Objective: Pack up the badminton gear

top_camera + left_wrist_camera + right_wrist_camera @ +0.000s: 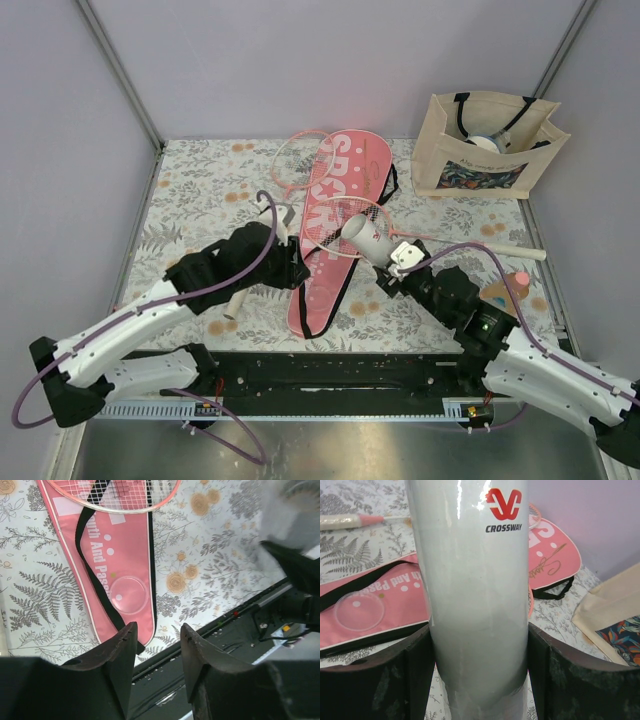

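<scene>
The pink "SPORT" cover (pixel 335 215) lies lengthwise mid-table, with its black strap on it. One pink racket head (pixel 345 225) rests on the cover, and its white handle (pixel 515 251) points right. The second racket head (pixel 298 158) lies at the cover's far left, and its handle (pixel 233 303) pokes out under my left arm. My right gripper (pixel 392 262) is shut on the white tube (pixel 362 236), lettered "CROSSWAY" (pixel 475 555), and holds it tilted over the cover. My left gripper (pixel 293 270) is open and empty above the cover's near end (pixel 120 555).
A beige tote bag (pixel 487 145) stands open at the back right. A small peach bottle (pixel 520 279) lies by my right arm. The black base rail (pixel 210 645) runs along the near table edge. Grey walls enclose the table.
</scene>
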Robot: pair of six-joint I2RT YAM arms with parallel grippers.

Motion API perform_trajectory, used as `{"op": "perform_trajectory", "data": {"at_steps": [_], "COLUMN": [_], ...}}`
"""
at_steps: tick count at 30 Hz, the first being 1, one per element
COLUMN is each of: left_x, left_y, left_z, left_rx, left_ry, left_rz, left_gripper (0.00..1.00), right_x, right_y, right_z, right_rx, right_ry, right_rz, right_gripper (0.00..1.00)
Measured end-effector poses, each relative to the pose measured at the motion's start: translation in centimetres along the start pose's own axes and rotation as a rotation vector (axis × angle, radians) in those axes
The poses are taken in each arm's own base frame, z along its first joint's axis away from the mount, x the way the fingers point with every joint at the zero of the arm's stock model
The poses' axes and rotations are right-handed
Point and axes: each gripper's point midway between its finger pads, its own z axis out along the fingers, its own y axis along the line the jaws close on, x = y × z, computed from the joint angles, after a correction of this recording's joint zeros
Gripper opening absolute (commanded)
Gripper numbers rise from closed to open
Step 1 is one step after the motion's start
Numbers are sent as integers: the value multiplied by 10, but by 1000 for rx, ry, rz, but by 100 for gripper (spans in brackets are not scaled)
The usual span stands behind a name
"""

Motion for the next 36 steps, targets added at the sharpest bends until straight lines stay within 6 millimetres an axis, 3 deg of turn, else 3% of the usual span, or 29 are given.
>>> {"op": "perform_trajectory", "data": {"at_steps": [4, 8, 15, 23, 36], "left_x": [15, 52, 109, 134, 141], "left_y": [4, 19, 25, 25, 35], "left_z": [32, 74, 116, 133, 147], "left_rx": [-48, -140, -203, -210, -245], "left_ry": [89, 246, 423, 489, 497], "left_rz": [38, 72, 150, 204, 238], "left_gripper": [39, 38, 36, 33, 30], "right_x": [-11, -28, -46, -39, -38], "right_y": [-17, -36, -60, -67, -68], "right_z": [-10, -26, -49, -54, -54], "right_rx": [78, 159, 265, 307, 312], "right_ry": [-40, -111, -196, -188, -185], "right_rz": [32, 60, 87, 83, 81], "right_gripper": [62, 62, 62, 62, 62]}}
